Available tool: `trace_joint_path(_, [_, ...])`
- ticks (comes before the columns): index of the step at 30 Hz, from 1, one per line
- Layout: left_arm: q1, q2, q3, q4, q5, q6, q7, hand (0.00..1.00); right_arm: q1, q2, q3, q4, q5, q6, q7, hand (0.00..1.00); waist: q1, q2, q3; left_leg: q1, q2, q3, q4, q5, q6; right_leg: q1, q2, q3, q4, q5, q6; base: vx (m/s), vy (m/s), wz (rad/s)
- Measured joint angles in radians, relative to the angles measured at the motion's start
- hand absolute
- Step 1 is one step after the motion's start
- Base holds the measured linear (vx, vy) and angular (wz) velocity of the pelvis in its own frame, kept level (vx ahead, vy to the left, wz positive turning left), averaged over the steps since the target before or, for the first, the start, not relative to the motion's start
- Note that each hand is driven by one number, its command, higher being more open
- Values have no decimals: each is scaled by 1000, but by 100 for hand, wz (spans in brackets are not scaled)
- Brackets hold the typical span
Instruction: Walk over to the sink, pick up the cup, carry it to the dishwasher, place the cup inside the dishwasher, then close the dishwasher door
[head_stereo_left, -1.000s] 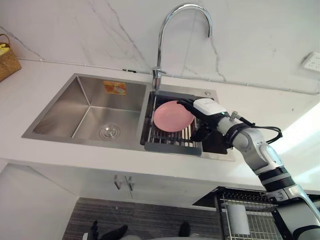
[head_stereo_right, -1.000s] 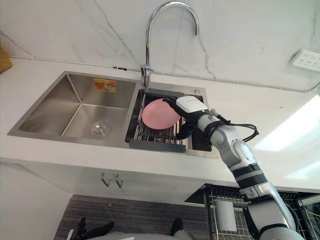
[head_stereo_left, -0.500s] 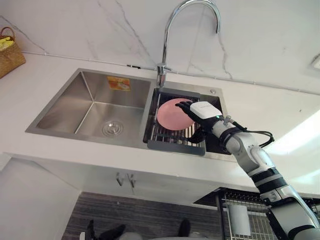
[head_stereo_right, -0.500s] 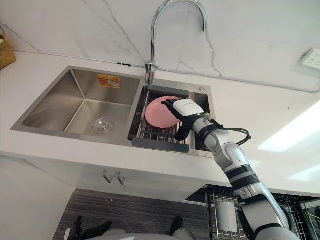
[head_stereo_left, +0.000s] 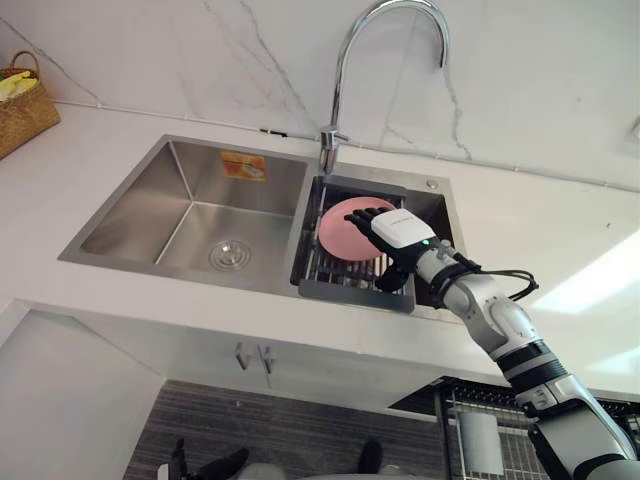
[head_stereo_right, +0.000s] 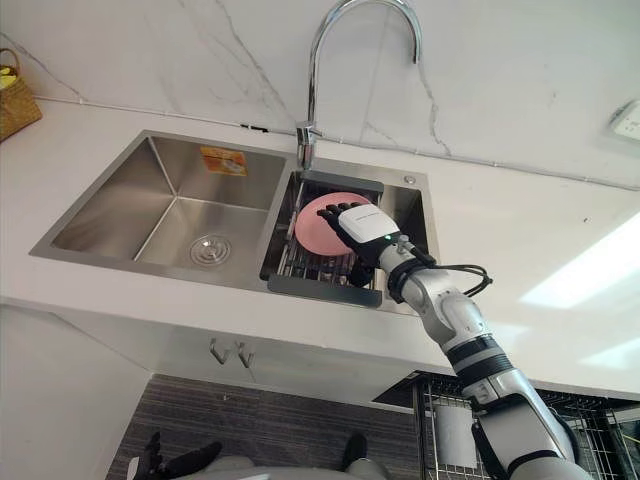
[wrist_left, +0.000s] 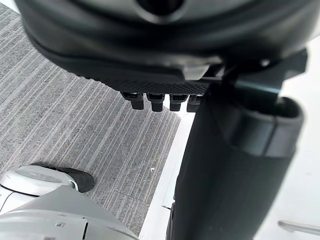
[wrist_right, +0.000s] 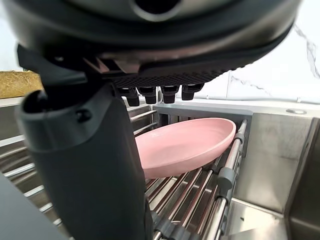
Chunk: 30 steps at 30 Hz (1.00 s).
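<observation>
Sink (head_stereo_left: 130, 215) rack (head_stereo_left: 350, 292) — pink plate (head_stereo_left: 340, 232) inside, right hand (head_stereo_left: 402, 230) spread above

right hand (head_stereo_left: 400, 232) covers the pink plate's (head_stereo_left: 340, 230) right side, contact unclear; wicker basket (head_stereo_left: 25, 105) cut by frame edge (dishwasher rack (head_stereo_left: 505, 425) too); sink sticker (head_stereo_left: 243, 165) print too small to read.

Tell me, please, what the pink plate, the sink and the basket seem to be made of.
Pink plate: probably plastic or melamine, matte, evenly coloured, no glaze shine.
Sink: brushed stainless steel, soft grey reflections.
Basket: woven wicker or straw, tan weave visible.
</observation>
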Motion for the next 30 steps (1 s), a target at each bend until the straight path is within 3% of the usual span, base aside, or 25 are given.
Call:
trace_joint_path(15, [0, 0, -3, -4, 18, 0, 4, 100, 23, 12, 37, 33, -141, 71, -94, 100, 2, -1, 0, -7, -2, -3, 0, 0, 1, -5, -2, -3, 0, 0, 0, 0, 0, 0])
trace_joint_path(30, [0, 4, -22, -4, 17, 0, 22, 100, 31, 36, 37, 68, -153, 121, -213, 100, 2, 0, 1, -7, -2, -1, 1, 0, 1, -6, -2, -1, 0, 0, 0, 0, 0, 0])
